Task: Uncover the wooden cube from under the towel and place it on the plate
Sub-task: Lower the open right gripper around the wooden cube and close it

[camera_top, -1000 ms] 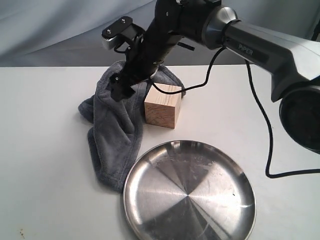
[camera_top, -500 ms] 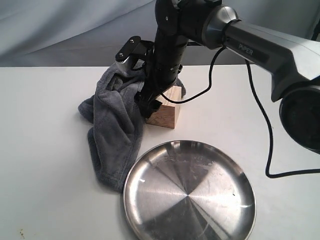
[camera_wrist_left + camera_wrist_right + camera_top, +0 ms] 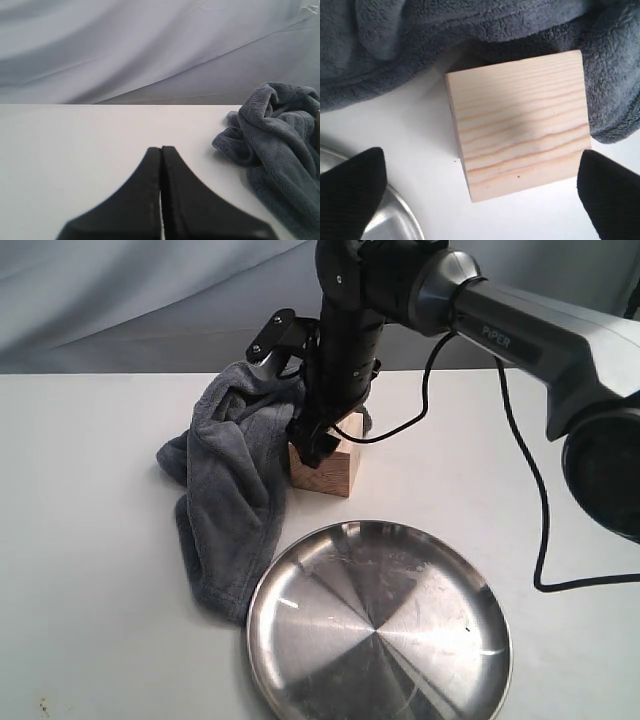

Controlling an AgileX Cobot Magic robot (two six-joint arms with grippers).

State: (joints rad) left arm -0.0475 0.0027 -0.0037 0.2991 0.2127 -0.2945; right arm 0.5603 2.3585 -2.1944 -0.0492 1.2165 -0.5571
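Note:
The wooden cube point(image 3: 326, 473) point(image 3: 520, 125) stands uncovered on the white table, just behind the plate point(image 3: 378, 625) point(image 3: 404, 220). The grey-blue towel point(image 3: 228, 495) point(image 3: 420, 45) point(image 3: 280, 145) lies bunched to the cube's left and behind it, touching its back edge. My right gripper point(image 3: 318, 445) point(image 3: 480, 165) is open and low over the cube. Its two fingers point(image 3: 350, 190) stand wide to either side, and neither touches the wood. My left gripper point(image 3: 161, 149) is shut and empty above bare table, well apart from the towel, and is out of the exterior view.
The right arm point(image 3: 520, 335) reaches in from the right above the table, with a black cable point(image 3: 535, 530) hanging beside the plate. A grey cloth backdrop point(image 3: 120, 300) closes off the far edge.
My right gripper has swung from above the towel to the right and come down over the cube. Towel, cube and plate have stayed put.

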